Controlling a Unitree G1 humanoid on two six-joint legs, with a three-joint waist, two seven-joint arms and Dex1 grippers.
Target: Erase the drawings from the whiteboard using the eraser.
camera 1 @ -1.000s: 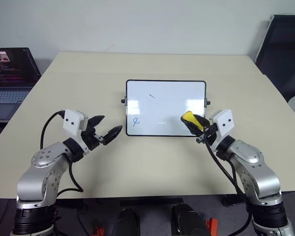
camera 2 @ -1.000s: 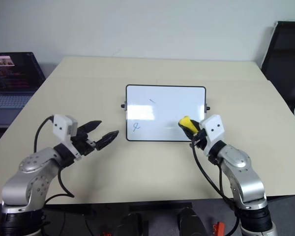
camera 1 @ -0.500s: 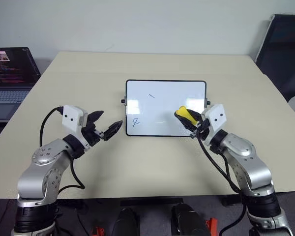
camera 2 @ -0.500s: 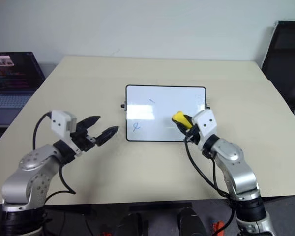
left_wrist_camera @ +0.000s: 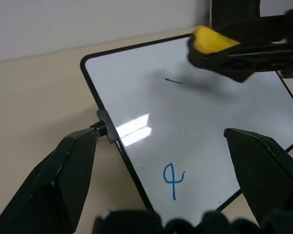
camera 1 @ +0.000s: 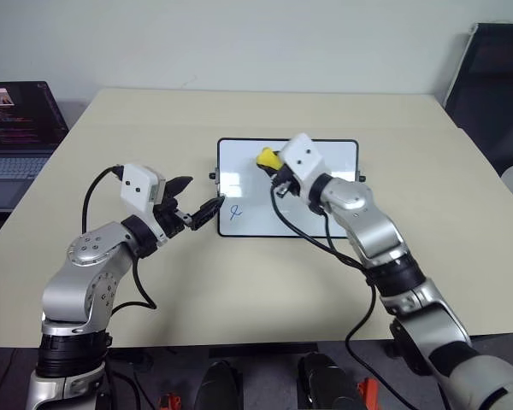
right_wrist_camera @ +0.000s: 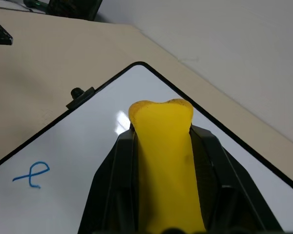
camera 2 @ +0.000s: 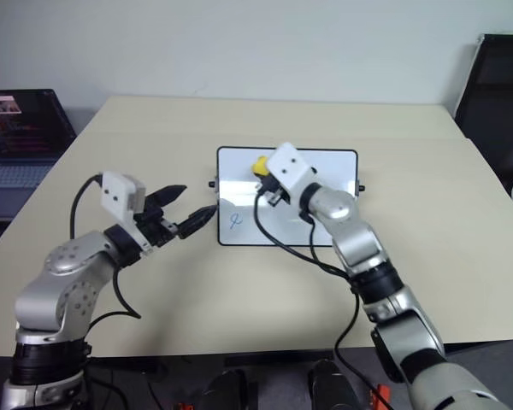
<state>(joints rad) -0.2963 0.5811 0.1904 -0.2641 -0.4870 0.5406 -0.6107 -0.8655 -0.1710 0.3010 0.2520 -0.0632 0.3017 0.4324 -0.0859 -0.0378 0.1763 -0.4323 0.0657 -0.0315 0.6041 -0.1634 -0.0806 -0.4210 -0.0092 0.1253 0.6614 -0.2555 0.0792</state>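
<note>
The whiteboard point(camera 1: 325, 201) lies flat in the middle of the table. My right gripper point(camera 1: 271, 164) is shut on the yellow eraser point(camera 1: 267, 157) and holds it over the board's far left part. A short dark dash point(left_wrist_camera: 173, 81) sits just beside the eraser point(left_wrist_camera: 210, 40); whether the eraser touches the board I cannot tell. A blue loop point(camera 1: 235, 211) is drawn near the board's near left corner. My left gripper point(camera 1: 203, 194) is open, empty, and level at the board's left edge, with one fingertip point(left_wrist_camera: 88, 139) close to the black knob point(left_wrist_camera: 105, 128).
An open laptop point(camera 1: 17, 128) stands at the table's far left edge. A black chair point(camera 1: 496, 85) is behind the table's right corner. Bare tabletop point(camera 1: 265, 282) stretches between the board and the near edge.
My right arm has swung the eraser from the board's near right corner across to its far left part. The left gripper has risen slightly toward the board's left edge, still open.
</note>
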